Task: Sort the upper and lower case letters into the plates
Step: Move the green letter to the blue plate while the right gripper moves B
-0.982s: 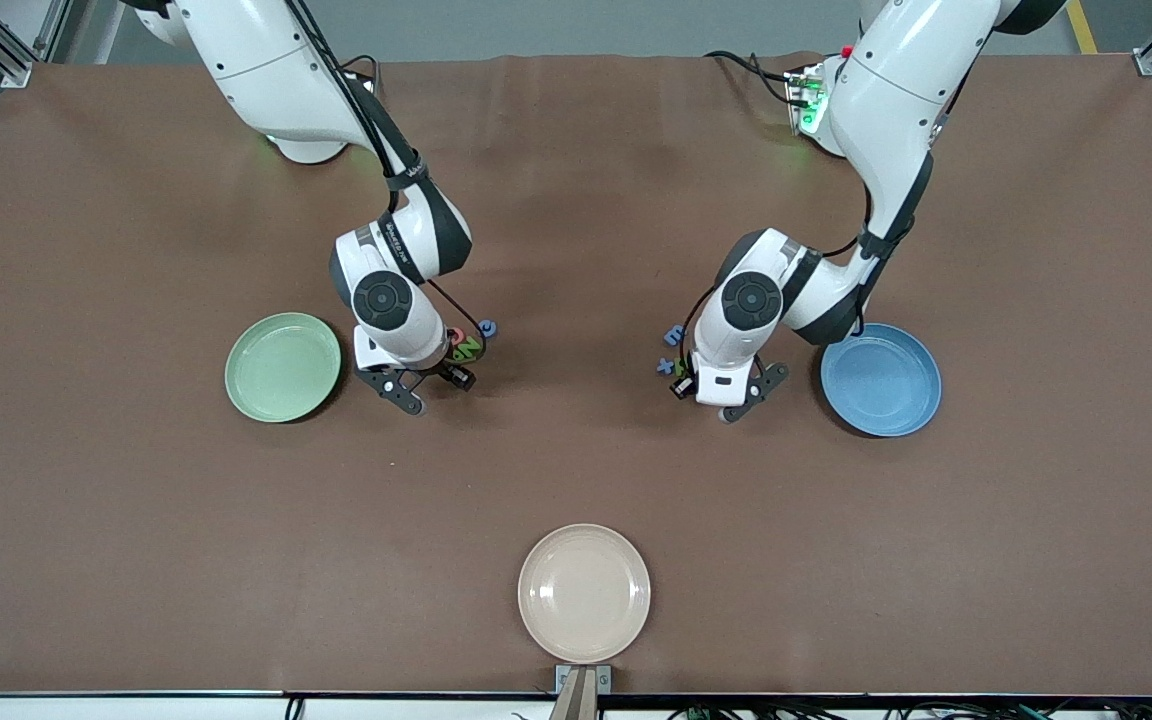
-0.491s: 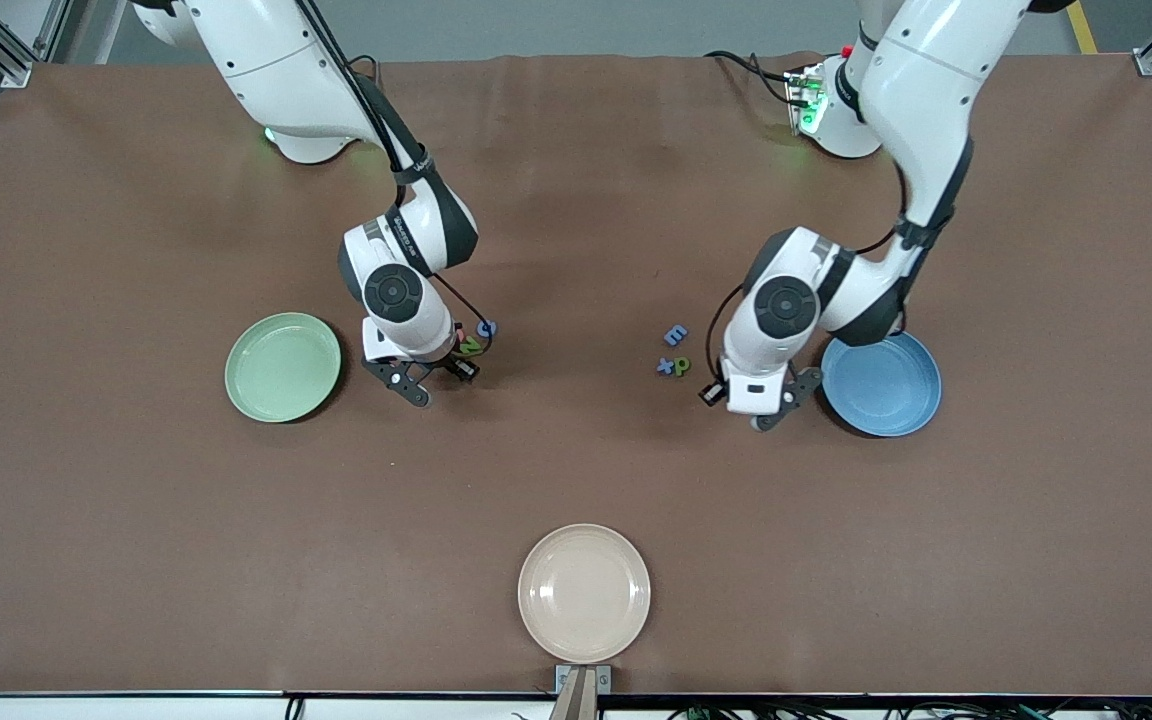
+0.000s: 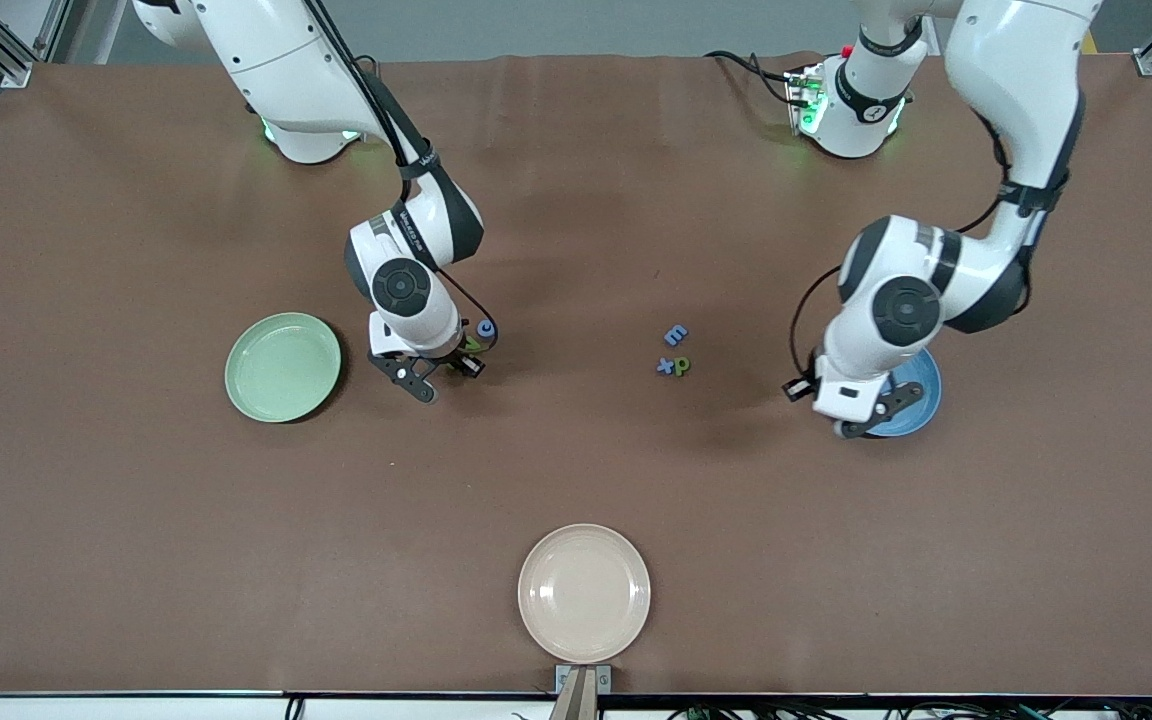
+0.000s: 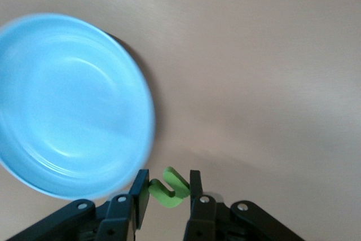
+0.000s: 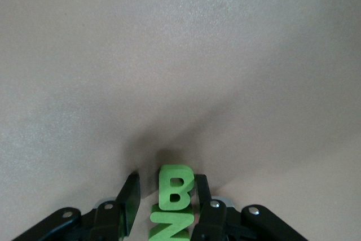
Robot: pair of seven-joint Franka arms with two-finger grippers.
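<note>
My left gripper (image 3: 861, 412) hangs over the rim of the blue plate (image 3: 924, 398), shut on a small green letter (image 4: 169, 193). The left wrist view shows the blue plate (image 4: 67, 105) beside that gripper (image 4: 168, 179). My right gripper (image 5: 166, 183) is low on the table beside the mint green plate (image 3: 282, 367). It is open and straddles a green B (image 5: 176, 187) that lies against a green N (image 5: 172, 224). One finger touches the B and the other stands a little off it. A blue letter (image 3: 486, 328) lies just past this pair. Between the arms lie a blue m (image 3: 675, 335), a blue x (image 3: 665, 367) and a green p (image 3: 682, 366).
A cream-beige plate (image 3: 584, 593) sits at the table edge nearest the front camera. The brown table (image 3: 576, 470) is bare between that plate and the letters.
My left arm has carried the green letter from beside the m, x and p over to the blue plate. My right gripper's fingers have narrowed around the green B.
</note>
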